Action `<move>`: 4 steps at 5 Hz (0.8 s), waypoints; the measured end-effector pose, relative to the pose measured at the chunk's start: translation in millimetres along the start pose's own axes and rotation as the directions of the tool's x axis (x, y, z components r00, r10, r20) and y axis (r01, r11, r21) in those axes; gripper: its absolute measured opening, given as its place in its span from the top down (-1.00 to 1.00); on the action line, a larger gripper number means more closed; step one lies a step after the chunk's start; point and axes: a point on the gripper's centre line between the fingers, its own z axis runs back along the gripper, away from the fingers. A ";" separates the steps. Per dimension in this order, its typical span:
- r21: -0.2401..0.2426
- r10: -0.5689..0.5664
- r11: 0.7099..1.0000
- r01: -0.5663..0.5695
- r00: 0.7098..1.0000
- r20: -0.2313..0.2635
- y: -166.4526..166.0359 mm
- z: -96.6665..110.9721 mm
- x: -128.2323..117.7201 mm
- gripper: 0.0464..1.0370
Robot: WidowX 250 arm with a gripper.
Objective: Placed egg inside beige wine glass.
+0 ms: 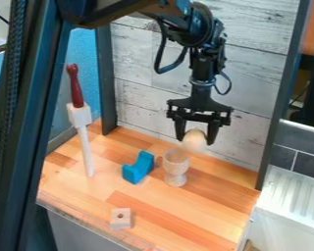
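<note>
Wooden counter point(186, 211) runs back to pale boards point(133, 63). Nearest lies a small holed block point(121, 221); beyond, the beige wine glass point(176, 165) stands upright beside a blue block point(139, 168). Above its rim, the gripper point(195, 141) clasps the egg point(194, 139).

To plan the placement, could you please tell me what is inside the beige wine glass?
Inside the beige wine glass, upper inner wall shows; the near wall hides the bottom. The egg is above the rim, in the jaws.
</note>
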 end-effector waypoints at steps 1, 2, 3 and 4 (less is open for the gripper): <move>0.006 0.010 1.000 -0.010 1.000 0.009 7.6 -0.3 2.9 -0.45; 0.014 0.007 1.000 -0.007 1.000 0.015 11.9 -2.4 3.9 -0.45; 0.022 0.015 1.000 -0.015 1.000 0.014 19.5 -5.1 3.4 -0.45; 0.033 0.012 0.999 -0.012 1.000 0.023 23.3 -8.8 3.1 -0.45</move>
